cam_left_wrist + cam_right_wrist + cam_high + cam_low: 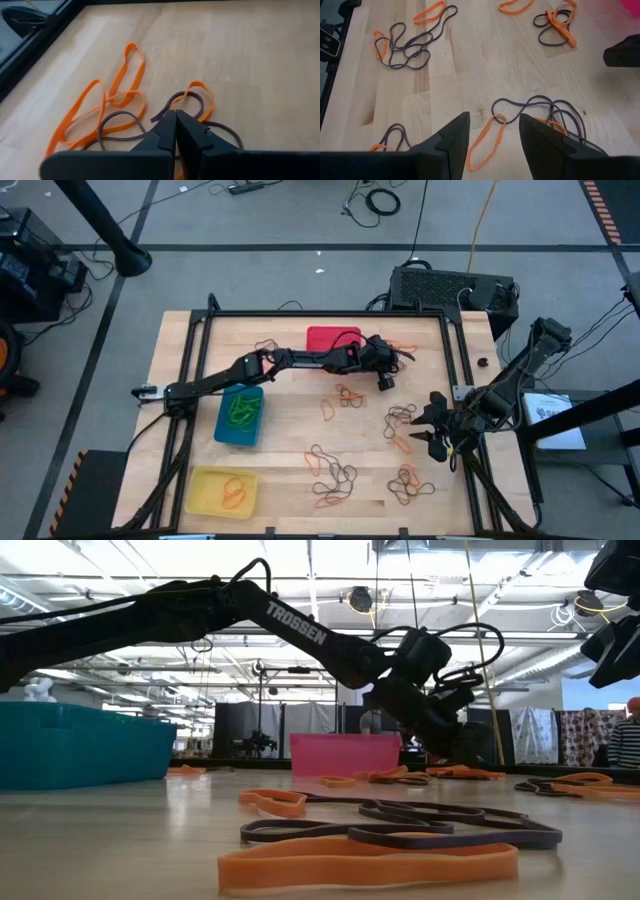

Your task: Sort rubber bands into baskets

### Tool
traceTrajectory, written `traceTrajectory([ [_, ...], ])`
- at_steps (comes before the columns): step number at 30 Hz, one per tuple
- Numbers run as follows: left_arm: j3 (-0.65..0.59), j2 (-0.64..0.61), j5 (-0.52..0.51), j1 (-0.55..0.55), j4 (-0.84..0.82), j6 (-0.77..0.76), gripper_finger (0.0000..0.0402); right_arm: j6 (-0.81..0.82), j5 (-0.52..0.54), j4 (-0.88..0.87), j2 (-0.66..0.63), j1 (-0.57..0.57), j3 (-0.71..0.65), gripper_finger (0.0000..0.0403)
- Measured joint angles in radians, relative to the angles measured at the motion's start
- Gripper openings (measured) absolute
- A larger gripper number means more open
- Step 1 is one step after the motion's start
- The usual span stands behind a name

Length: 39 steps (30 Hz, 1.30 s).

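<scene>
Rubber bands in orange and dark brown lie in loose clusters over the wooden table, such as one cluster (332,472). The red basket (333,338) stands at the far middle. The blue basket (240,416) holds green bands and the yellow basket (222,490) holds orange ones. My left gripper (398,358) is shut just right of the red basket, its tips (175,117) down among orange and dark bands (120,107). My right gripper (492,117) is open and empty above a dark and orange tangle (540,112) at the table's right (428,425). My left gripper's shut fingertips come slanting down onto a small pile of bands. A dark band (161,111) runs right up to the tips. I cannot tell whether it is pinched between them or only lies beside them. The bands lie flat on the table.
A black metal frame (452,360) borders the table. More band clusters lie at the middle (345,395), right (400,420) and near right (410,485). A black box (450,288) stands beyond the far edge.
</scene>
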Motion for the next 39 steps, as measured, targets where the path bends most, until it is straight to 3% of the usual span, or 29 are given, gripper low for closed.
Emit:
traceTrajectory([
  [12, 0.0, 0.0, -0.054, -0.004, 0.003, 0.045, 0.0118, 0.0, 0.001, 0.0, 0.0, 0.0, 0.0, 0.0164],
  [23, 0.0, 0.0, -0.05, -0.002, -0.042, 0.021, 0.013, -0.016, 0.007, 0.0, 0.0, 0.0, 0.0, 0.0164],
  [28, 0.0, 0.0, -0.049, 0.002, -0.042, 0.021, 0.0105, -0.011, 0.007, 0.0, 0.0, 0.0, 0.0, 0.0164],
  [34, 0.0, 0.0, -0.049, 0.009, -0.054, 0.018, 0.0014, -0.009, 0.006, 0.0, 0.0, 0.0, 0.0, 0.0164],
  [39, 0.0, -0.001, -0.049, 0.01, -0.053, 0.018, 0.0005, 0.009, 0.006, 0.0, 0.0, 0.0, 0.0, 0.0164],
])
